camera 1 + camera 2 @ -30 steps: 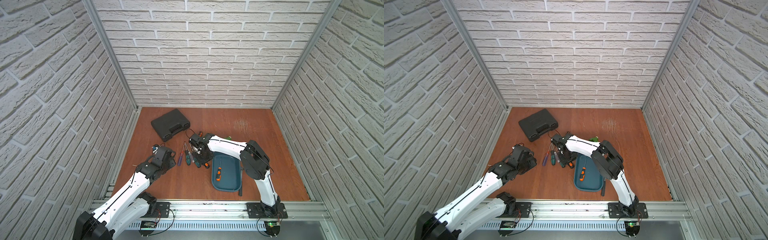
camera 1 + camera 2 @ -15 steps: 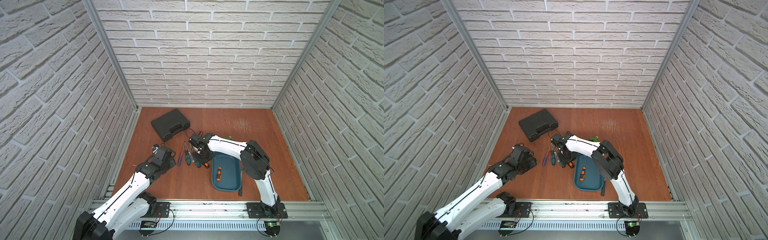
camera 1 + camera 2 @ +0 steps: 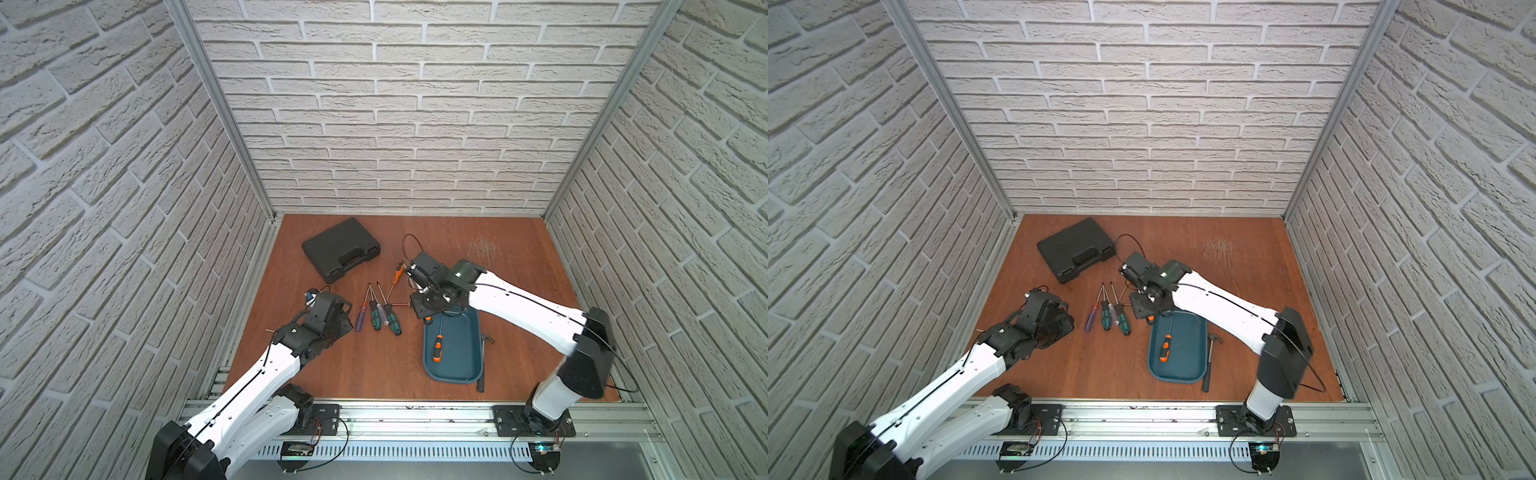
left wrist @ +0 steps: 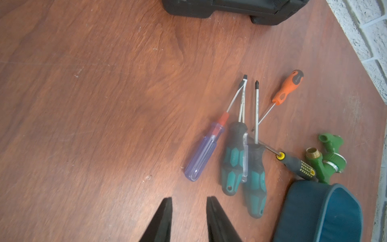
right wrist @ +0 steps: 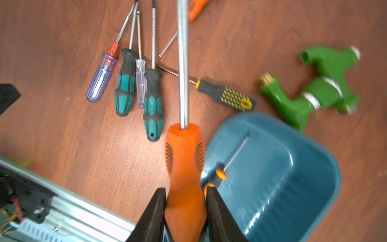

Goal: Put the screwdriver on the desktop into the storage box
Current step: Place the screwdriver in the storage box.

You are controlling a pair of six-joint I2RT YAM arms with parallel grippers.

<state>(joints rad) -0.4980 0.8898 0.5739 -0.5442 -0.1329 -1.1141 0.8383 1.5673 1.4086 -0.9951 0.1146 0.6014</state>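
Clearances around the box (image 3: 457, 361).
Box floor mostly free, one screwdriver (image 3: 436, 348) inside; loose screwdrivers (image 3: 380, 318) and hammer (image 3: 1207, 368) flank its long walls; open table (image 3: 365, 365) in front.

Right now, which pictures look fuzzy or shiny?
Right wrist view: the green plastic pipe fitting is smeared, and white glare streaks the teal-blue plastic tray. Left wrist view: mildly soft throughout. Both top views: sharp, though the white brick walls splay outward.
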